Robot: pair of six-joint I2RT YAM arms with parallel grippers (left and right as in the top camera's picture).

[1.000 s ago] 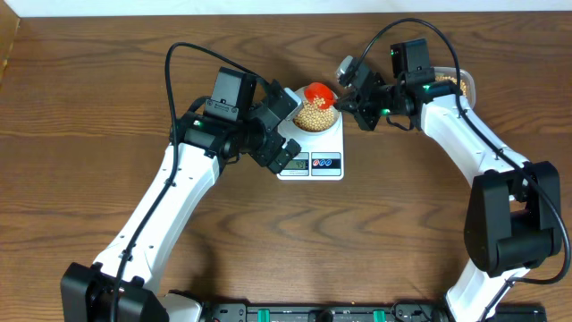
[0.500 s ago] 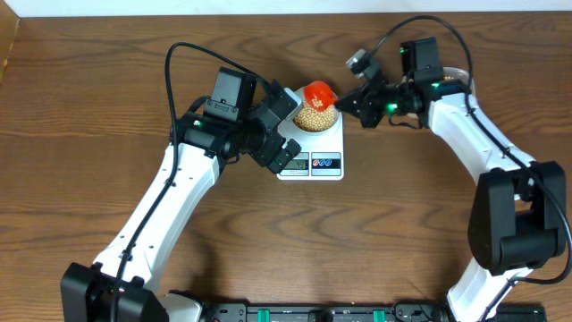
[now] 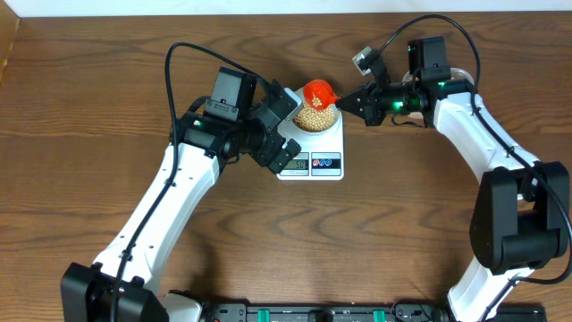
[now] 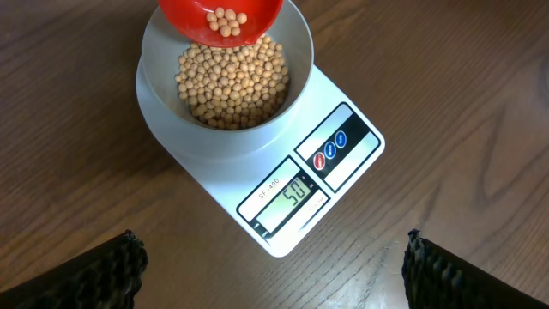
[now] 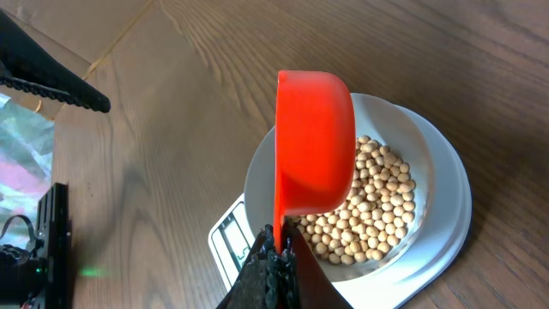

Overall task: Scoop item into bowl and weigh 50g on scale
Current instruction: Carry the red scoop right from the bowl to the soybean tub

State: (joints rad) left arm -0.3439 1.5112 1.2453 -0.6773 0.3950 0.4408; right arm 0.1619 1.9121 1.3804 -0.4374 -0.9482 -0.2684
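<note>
Right arm (image 3: 465, 116) farther back, fingers (image 5: 260, 281) tight on one scoop (image 5: 313, 142) above one bowl (image 4: 163, 60); left fingers (image 4: 111, 275) apart

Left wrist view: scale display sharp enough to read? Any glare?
Left wrist: scale display sharp, evenly lit, no glare, digits legible. Overhead: it is too small to read. Right wrist: only a corner shows beside the red scoop.

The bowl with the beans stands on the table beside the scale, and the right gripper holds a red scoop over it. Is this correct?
Not quite. The bowl stands on the scale, not beside it; the left wrist view shows this. The rest is right: the beans are in it, and the right gripper holds the red scoop over it.
</note>
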